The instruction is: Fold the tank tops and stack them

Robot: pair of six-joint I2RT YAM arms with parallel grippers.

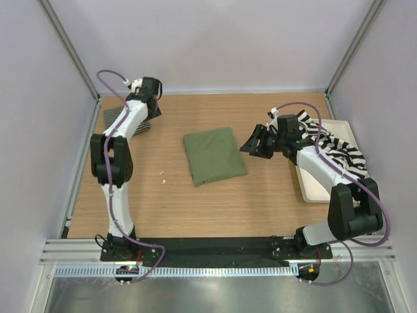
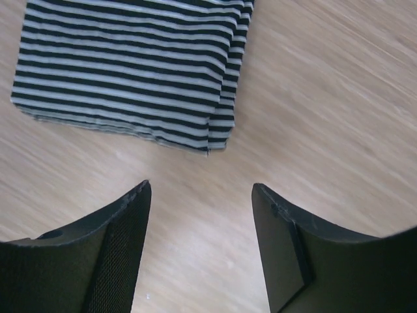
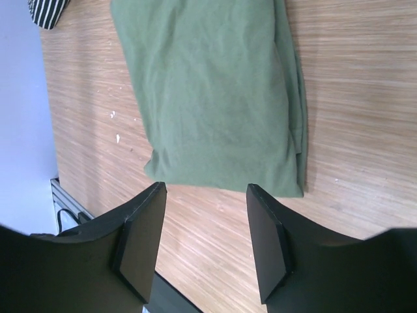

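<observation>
The pinstriped tank top (image 1: 117,119) lies folded at the back left, partly hidden by my left arm; it fills the top of the left wrist view (image 2: 130,72). My left gripper (image 1: 154,109) (image 2: 202,190) is open and empty over bare wood just beside it. The olive green tank top (image 1: 214,155) (image 3: 215,98) lies folded in the middle of the table. My right gripper (image 1: 251,145) (image 3: 205,190) is open and empty just to the right of it. The broad-striped tank top (image 1: 333,145) lies crumpled in the tray under my right arm.
The cream tray (image 1: 311,188) sits at the right edge under the striped top. Grey walls close the left, back and right sides. A metal rail (image 1: 215,251) runs along the near edge. Small white specks (image 3: 116,127) lie on the wood.
</observation>
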